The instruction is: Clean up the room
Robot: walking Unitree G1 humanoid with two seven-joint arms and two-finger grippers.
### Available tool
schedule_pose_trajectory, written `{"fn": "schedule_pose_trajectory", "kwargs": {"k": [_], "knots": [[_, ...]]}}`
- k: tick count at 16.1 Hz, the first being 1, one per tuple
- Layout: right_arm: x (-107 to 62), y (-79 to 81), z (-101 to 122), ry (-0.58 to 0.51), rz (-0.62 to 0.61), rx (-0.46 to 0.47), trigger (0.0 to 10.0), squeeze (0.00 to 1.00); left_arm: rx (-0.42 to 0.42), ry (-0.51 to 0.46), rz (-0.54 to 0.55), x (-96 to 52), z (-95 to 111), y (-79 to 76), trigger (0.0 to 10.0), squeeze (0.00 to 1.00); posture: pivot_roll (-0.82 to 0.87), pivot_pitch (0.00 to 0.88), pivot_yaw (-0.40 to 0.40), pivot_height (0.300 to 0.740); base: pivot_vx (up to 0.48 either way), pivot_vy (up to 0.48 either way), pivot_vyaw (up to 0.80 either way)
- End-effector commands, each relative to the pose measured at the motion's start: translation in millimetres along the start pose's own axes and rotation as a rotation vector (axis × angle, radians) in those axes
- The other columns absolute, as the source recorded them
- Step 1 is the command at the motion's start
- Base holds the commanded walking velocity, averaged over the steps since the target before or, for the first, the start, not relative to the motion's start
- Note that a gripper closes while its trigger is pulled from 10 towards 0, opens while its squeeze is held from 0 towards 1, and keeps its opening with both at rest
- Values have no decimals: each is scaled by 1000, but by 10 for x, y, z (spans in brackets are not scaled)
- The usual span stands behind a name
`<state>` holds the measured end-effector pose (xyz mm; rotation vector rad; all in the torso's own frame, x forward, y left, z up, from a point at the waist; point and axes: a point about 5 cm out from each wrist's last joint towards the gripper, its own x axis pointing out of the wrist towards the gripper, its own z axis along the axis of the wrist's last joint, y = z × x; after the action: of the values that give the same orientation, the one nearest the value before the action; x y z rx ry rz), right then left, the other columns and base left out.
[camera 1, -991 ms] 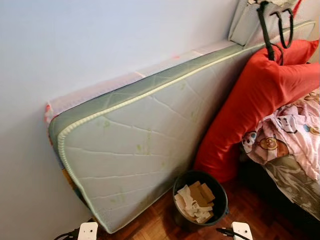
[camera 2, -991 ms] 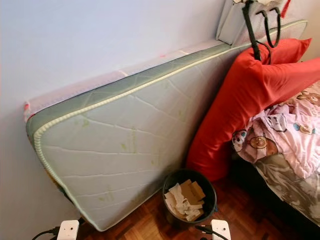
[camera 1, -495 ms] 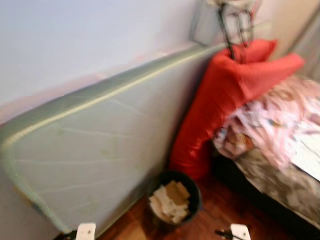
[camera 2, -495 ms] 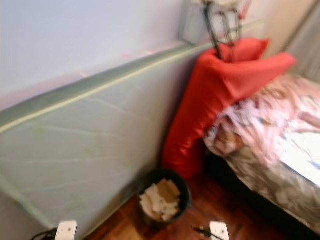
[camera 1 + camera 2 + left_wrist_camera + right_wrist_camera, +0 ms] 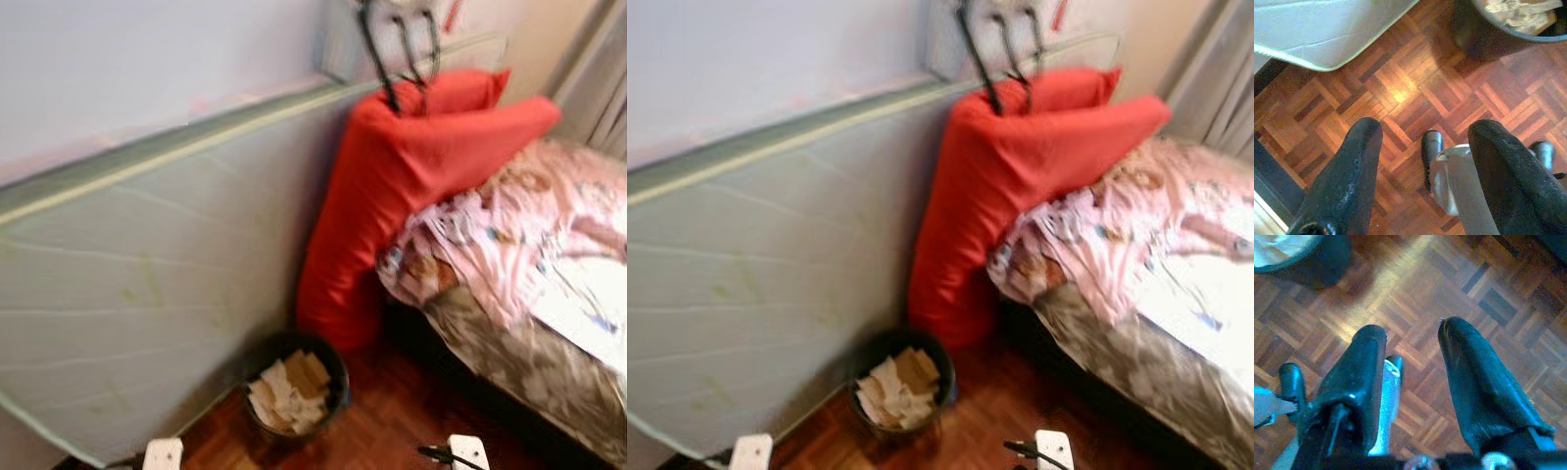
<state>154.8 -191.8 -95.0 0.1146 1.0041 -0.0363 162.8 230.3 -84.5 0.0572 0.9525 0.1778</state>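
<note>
Bin [image 5: 291, 392], black and round, stands on the parquet floor [image 5: 1400, 93] packed with crumpled paper and cardboard scraps [image 5: 286, 389]; it sits just beside the lower edge of a pale mattress [image 5: 147, 294] leaning on the wall and near the foot of a big red pillow [image 5: 392, 196]. Bare floor lies open between the bin and the bed [image 5: 529, 323], whose dark side is hard to make out. The head views are blurred and the mattress is cut off at the left. Both arms hang low over the floor: left gripper [image 5: 1425, 161] spread wide with nothing between its fingers, right gripper [image 5: 1415, 367] likewise spread.
</note>
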Motion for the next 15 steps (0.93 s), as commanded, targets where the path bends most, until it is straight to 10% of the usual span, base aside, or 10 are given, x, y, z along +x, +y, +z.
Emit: {"fn": "schedule_pose_trajectory", "kwargs": {"k": [1,15], "knots": [[50,-89,531,-117,-48,76,10000,0,22,-86,-74,104,661,-379,10000,0,64,0,-94,740,0,-420,0],[56,-65,549,-118,-33,78,10000,0,13,-84,-68,106,678,-361,10000,0,76,0,-89,740,0,-389,0]]}}
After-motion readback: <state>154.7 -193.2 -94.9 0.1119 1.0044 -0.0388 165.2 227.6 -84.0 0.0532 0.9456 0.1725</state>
